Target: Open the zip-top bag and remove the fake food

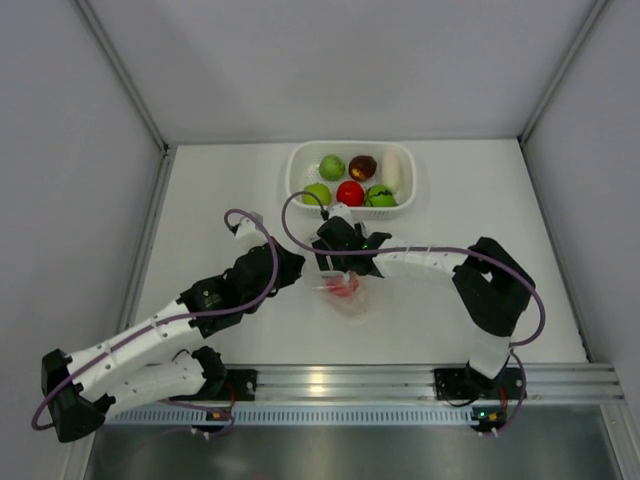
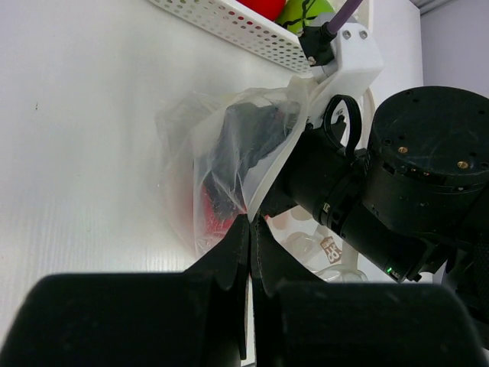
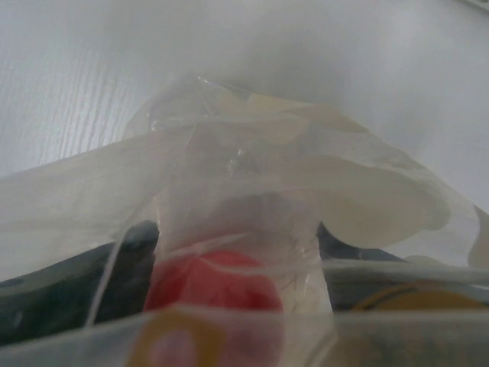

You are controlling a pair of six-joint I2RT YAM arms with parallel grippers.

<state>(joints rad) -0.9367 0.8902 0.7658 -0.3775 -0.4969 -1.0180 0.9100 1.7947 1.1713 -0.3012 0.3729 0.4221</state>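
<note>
Clear, crinkly film marks the zip-top bag (image 2: 179,153), which lies on the white table (image 1: 220,200) just in front of the white perforated basket (image 1: 300,160), between the ends of the two arms. The left gripper (image 2: 250,229) has its fingertips pressed together on a fold of the bag's rim. This looks meant to anchor one lip, so that the mouth is held spread and the pouch cannot slide. The right gripper (image 2: 243,138) sits inside that mouth. From the left wrist it reads as a dark shape behind the film, and its own camera looks out through cloudy plastic. Its jaws stand wide apart, though the film blurs them. One red piece (image 3: 206,283) of fake food is in the bag, low against the table side, and the right arm's reach appears aimed at it. Nothing else shows clearly inside, though a yellowish blur at the bottom edge of the right wrist view cannot be identified. The basket holds six pieces in two rows. At the back are a green ball (image 1: 332,166), a maroon ball (image 1: 362,166) and a white elongated piece (image 1: 391,172). In front are a second green ball (image 1: 317,193), a red ball (image 1: 350,193) and a dark-marked green piece (image 1: 380,196). By that count the emptying looks nearly done.
</note>
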